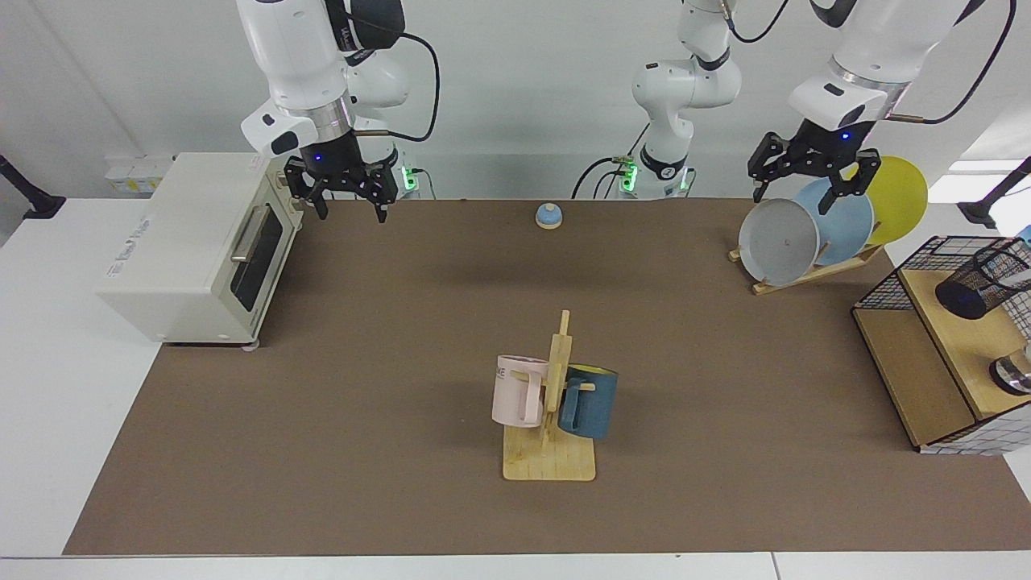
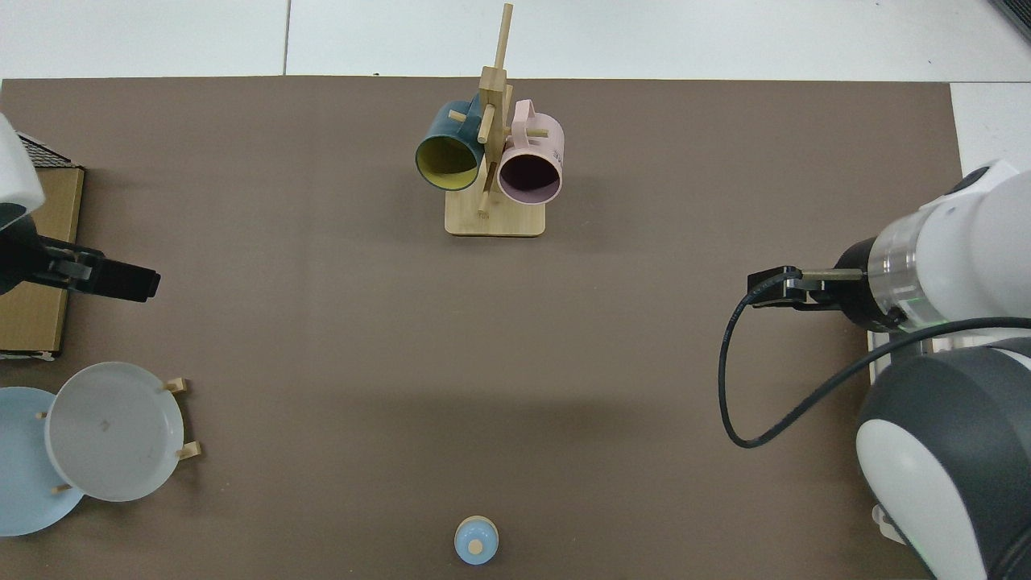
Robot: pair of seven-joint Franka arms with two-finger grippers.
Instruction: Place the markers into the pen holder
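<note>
The pen holder (image 1: 981,281), a small black mesh cup, stands on the top wooden shelf of the wire basket (image 1: 886,292) at the far right of the facing view. A blue patch shows through the mesh at its lower end and a white bit at its rim; I cannot make out the markers as such. My left gripper (image 1: 793,197) hangs open and holds nothing above the plates, well left of the holder; the top view shows it as a black hand (image 2: 121,279) at the left edge. My right gripper (image 1: 352,211) waits open by the toaster oven.
A white toaster oven (image 1: 201,250) stands at the left. A wooden mug rack (image 1: 550,451) with a pink and a blue mug is mid-table. Grey, blue and yellow plates lean in a rack (image 1: 813,234). A blue bell (image 1: 548,216) sits at the back, a shiny metal object (image 1: 1013,374) on the shelf.
</note>
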